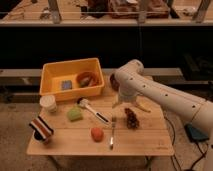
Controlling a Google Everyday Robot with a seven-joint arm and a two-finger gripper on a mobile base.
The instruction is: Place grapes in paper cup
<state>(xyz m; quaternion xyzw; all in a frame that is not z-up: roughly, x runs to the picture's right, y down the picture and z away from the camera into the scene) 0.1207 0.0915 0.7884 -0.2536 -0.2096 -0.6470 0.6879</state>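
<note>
My claw (pixel 124 102) hangs wide open and empty over the right half of the table (pixel 145 142), gripping nothing. The grapes (pixel 132 118) lie on the table just in front of it. The paper cup (pixel 48 103) stands near the left edge.

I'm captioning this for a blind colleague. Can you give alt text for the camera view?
A white robot arm's open gripper hangs just behind the grapes on a wooden table. The paper cup stands near the table's left edge, in front of a yellow bin.
</note>
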